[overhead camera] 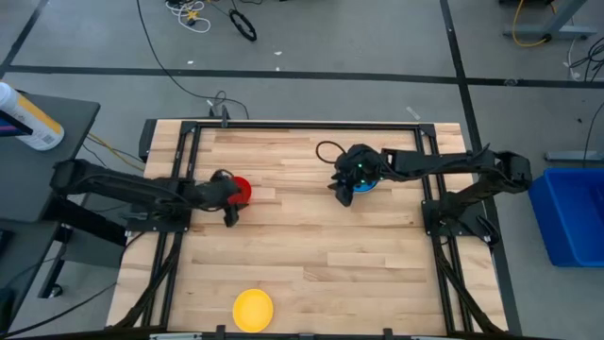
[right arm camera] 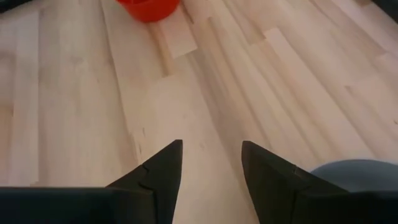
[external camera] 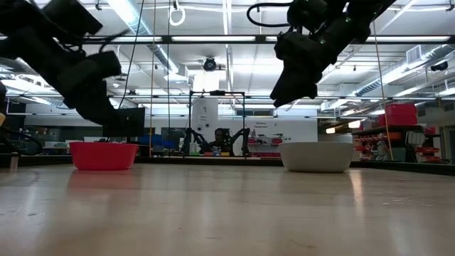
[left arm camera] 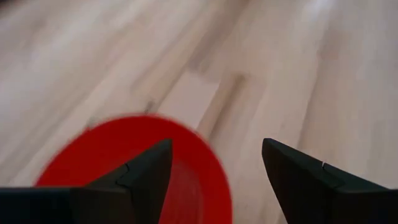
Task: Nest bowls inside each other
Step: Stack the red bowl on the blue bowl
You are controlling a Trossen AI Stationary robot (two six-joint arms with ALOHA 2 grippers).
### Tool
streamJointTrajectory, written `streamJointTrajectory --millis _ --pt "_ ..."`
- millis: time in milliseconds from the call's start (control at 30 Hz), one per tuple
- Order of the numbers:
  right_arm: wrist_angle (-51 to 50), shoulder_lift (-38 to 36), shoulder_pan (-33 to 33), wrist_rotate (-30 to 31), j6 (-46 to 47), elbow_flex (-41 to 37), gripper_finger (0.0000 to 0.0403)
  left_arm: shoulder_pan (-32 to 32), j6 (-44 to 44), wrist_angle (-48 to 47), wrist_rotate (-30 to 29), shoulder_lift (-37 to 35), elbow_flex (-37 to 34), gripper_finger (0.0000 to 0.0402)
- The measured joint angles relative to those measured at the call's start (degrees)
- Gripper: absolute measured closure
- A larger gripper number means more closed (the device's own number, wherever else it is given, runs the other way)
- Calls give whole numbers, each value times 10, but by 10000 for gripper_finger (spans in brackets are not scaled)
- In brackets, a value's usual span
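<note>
A red bowl (overhead camera: 243,189) (external camera: 104,155) stands upright on its base at the table's left middle. My left gripper (overhead camera: 229,200) (left arm camera: 214,146) hovers over it, open, one finger over the bowl's hollow and the other outside the rim; I see no touch. A second bowl (overhead camera: 368,184) (external camera: 318,156), pale grey from the side and blue from above, stands at the right middle. My right gripper (overhead camera: 342,194) (right arm camera: 211,144) hangs open beside and above it, with only bare table between its fingers. A yellow bowl (overhead camera: 253,309) sits at the near edge.
The wooden table (overhead camera: 311,246) has bare room between the bowls and toward the near edge. A black frame (overhead camera: 189,142) borders the table on the left, far and right sides. A blue bin (overhead camera: 571,212) stands on the floor at the right.
</note>
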Motion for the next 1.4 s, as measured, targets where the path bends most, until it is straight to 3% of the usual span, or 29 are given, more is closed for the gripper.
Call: streamJointTrajectory --millis 300,400,500,600,667,800,1000,1167,1400 --pt "-8 0 22 10 -16 0 229 6 -54 -24 -25 190 66 147" --pt "-8 0 28 21 -18 0 231 15 -55 -24 -25 230 83 170" --pt "-9 0 34 29 -18 0 234 23 -48 -23 -26 255 98 234" --pt "-10 0 41 46 -17 0 238 20 -19 -11 -41 263 103 349" --pt "-10 0 44 48 -17 0 240 12 5 18 -58 264 103 383" --pt "-9 0 51 44 -29 0 244 -17 76 87 -90 263 105 394" --pt "31 0 50 23 -10 0 245 -62 173 84 -105 298 164 395" --pt "69 0 30 -17 30 0 250 -91 273 102 -106 375 237 395" --pt "89 0 26 -49 73 0 252 -81 358 101 -81 507 359 395"
